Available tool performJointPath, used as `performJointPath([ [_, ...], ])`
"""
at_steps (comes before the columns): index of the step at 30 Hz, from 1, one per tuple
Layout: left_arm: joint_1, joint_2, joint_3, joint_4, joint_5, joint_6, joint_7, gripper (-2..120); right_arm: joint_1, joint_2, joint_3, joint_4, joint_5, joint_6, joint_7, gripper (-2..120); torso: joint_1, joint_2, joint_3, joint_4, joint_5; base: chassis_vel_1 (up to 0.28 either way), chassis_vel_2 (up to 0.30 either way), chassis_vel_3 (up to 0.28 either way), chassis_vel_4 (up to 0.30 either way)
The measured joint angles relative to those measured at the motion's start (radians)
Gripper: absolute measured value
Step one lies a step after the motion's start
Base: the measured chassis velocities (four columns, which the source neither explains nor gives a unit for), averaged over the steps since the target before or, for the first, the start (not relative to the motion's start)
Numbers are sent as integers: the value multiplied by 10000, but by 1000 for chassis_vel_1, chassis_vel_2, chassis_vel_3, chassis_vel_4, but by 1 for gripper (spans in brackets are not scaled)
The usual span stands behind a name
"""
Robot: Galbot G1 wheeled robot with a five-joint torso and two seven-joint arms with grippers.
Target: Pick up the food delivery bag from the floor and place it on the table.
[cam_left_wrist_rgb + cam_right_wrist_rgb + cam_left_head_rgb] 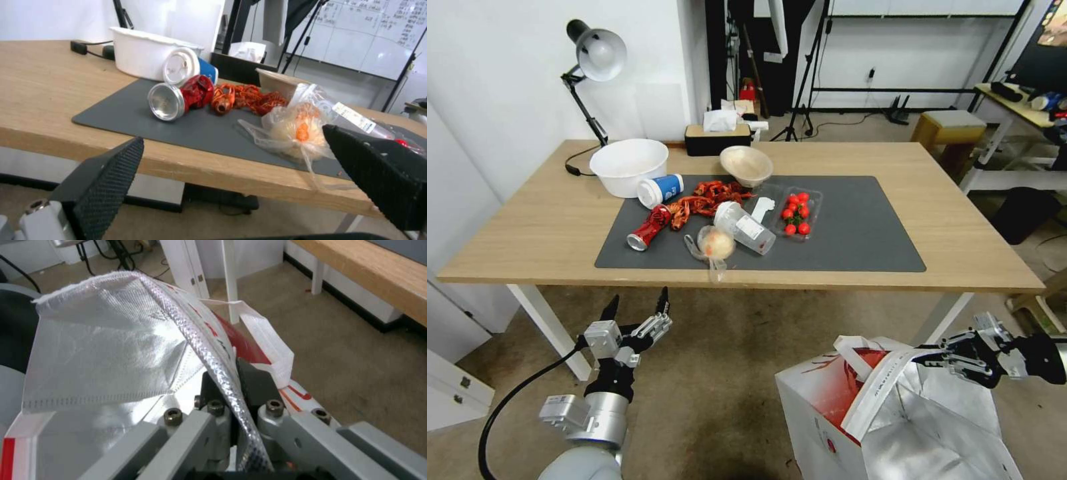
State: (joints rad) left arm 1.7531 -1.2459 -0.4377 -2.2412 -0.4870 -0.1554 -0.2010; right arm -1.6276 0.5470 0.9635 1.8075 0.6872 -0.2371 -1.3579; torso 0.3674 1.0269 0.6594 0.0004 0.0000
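Note:
The food delivery bag (854, 427), white with red panels and foil lining, hangs at the lower right above the carpet floor (720, 373), in front of the table (960, 220). My right gripper (932, 357) is shut on the bag's upper edge by a white flat handle (877, 393). In the right wrist view the foil-lined edge of the bag (111, 350) is pinched between the black pads (253, 383). My left gripper (637, 307) stands open and empty at the lower left, just below the table's front edge; its fingers (106, 173) frame the table (40, 86).
On the dark grey mat (860, 233) lie a crushed red can (649, 228), crayfish shells (707, 199), cups, a tomato tray (796, 212) and a small clear plastic bag (715, 245). A white bowl (628, 165), lamp and tissue box stand behind. White table legs (547, 327) flank the floor space.

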Motion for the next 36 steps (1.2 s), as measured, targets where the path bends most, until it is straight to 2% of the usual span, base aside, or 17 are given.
performJointPath([
  [13,64,-16,1,33,67,-179,4,100,-499,-193,601,-127,983,-141,-387,0,-20,-44,-25,0,0,0,0,0,0],
  [26,57,-45,22,-21,124,-267,-2,100,-818,-493,1243,-415,3330,-840,-806,0,-31,-71,-39,0,0,0,0,0,0],
  [36,199,-167,-51,-147,251,-290,-31,100,-880,-523,1452,-277,4634,-1197,-1012,0,-37,-81,-44,0,0,0,0,0,0],
])
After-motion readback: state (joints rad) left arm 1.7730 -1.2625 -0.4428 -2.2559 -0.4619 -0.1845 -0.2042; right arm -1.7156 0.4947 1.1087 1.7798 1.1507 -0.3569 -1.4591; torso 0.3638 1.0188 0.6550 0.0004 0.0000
